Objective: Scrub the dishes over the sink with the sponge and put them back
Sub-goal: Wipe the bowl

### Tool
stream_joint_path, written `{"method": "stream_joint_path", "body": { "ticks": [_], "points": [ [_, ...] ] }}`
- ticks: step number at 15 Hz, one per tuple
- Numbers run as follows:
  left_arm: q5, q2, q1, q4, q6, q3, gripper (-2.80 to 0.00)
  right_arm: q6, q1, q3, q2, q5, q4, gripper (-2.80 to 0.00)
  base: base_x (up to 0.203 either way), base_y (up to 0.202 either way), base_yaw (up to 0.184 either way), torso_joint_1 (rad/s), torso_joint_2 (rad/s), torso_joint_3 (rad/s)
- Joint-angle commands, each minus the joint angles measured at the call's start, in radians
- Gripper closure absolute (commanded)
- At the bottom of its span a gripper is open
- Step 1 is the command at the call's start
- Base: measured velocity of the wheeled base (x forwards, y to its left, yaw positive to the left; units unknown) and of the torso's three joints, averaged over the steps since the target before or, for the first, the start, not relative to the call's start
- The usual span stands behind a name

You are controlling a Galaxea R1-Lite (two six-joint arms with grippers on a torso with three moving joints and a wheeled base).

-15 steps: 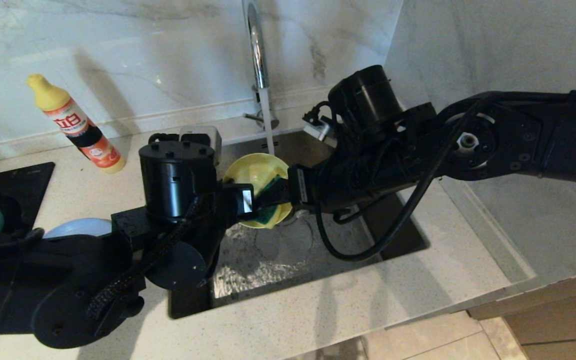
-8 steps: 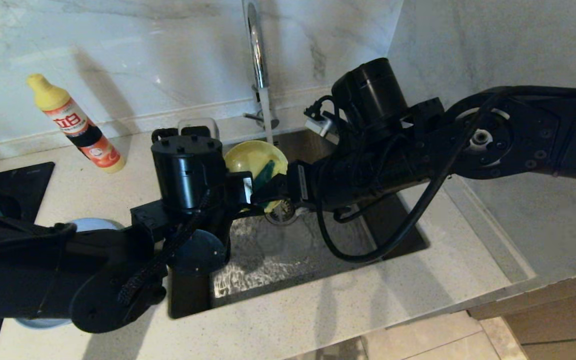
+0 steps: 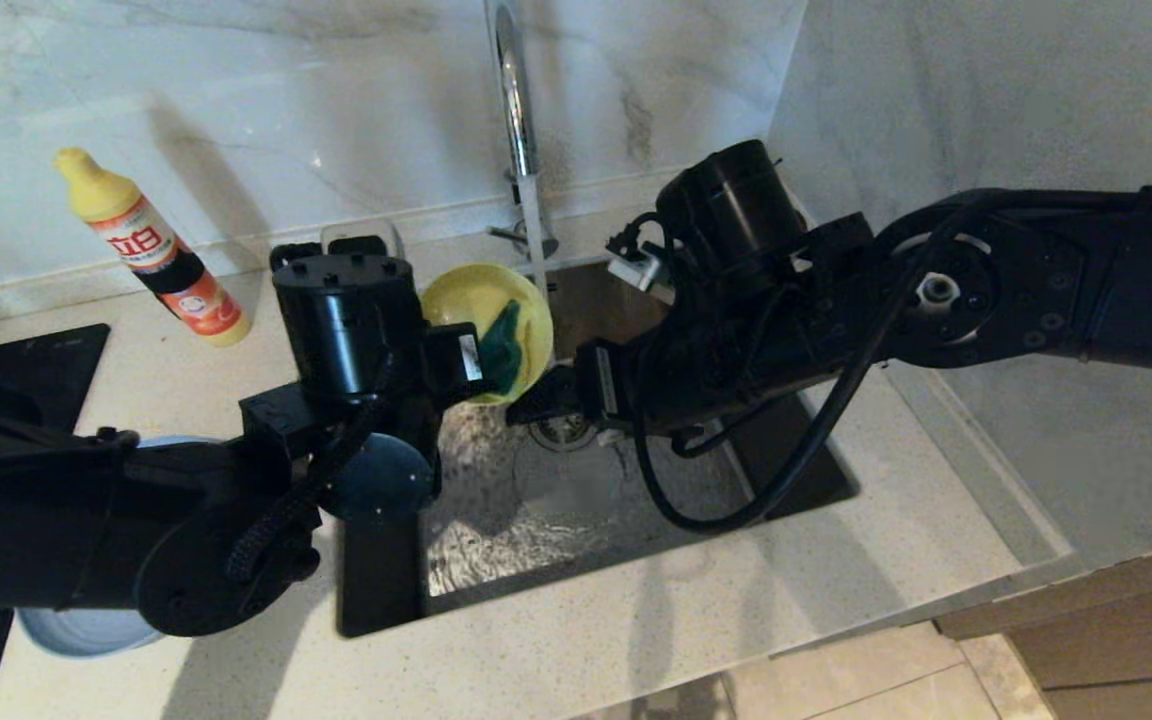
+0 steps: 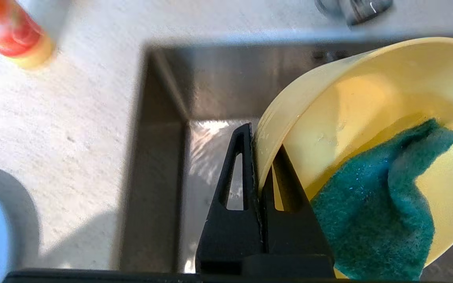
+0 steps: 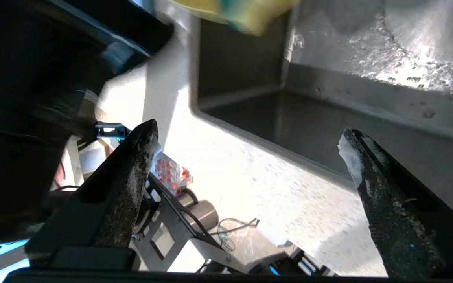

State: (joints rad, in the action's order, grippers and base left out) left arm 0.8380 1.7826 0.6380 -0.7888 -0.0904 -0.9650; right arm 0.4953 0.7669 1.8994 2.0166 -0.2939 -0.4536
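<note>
My left gripper (image 3: 466,362) is shut on the rim of the yellow bowl (image 3: 484,318) and holds it tilted over the sink's (image 3: 576,500) back left corner. In the left wrist view the fingers (image 4: 246,173) pinch the bowl (image 4: 368,94) wall, one inside and one outside. The sponge (image 3: 501,348) lies loose inside the bowl, green side showing (image 4: 376,208). My right gripper (image 3: 534,402) hangs open and empty just right of the bowl, over the drain; its wide-apart fingertips (image 5: 148,133) hold nothing. A grey-blue plate (image 3: 86,632) sits on the counter under my left arm.
Water runs from the chrome tap (image 3: 514,100) into the sink. A detergent bottle (image 3: 151,250) stands on the counter at the back left. A black cooktop (image 3: 26,365) lies at the left edge. Marble walls close the back and right.
My left gripper has carried the bowl left and back, away from the right gripper. The sponge, earlier at the right gripper's fingertips, now rests in the bowl clear of them.
</note>
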Motion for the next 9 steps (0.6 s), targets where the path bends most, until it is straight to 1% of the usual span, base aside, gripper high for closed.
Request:
{"method": "stream_joint_path", "body": {
  "ticks": [1,5,9],
  "points": [
    [0.004,-0.016,-0.012,0.002,0.001,-0.006,0.00,0.005,-0.016,-0.010,-0.004,-0.001,0.001,-2.80,0.000,0.000,0.000,0.000,0.00,0.000],
    [0.001,-0.042,-0.011,0.019,0.001,0.017,0.00,0.003,-0.018,-0.031,-0.018,-0.001,0.001,-2.80,0.000,0.000,0.000,0.000,0.00,0.000],
    [-0.002,-0.075,-0.011,0.032,0.000,0.066,0.00,0.002,-0.018,-0.066,-0.050,-0.001,0.003,-2.80,0.000,0.000,0.000,0.000,0.00,0.000]
  ]
}}
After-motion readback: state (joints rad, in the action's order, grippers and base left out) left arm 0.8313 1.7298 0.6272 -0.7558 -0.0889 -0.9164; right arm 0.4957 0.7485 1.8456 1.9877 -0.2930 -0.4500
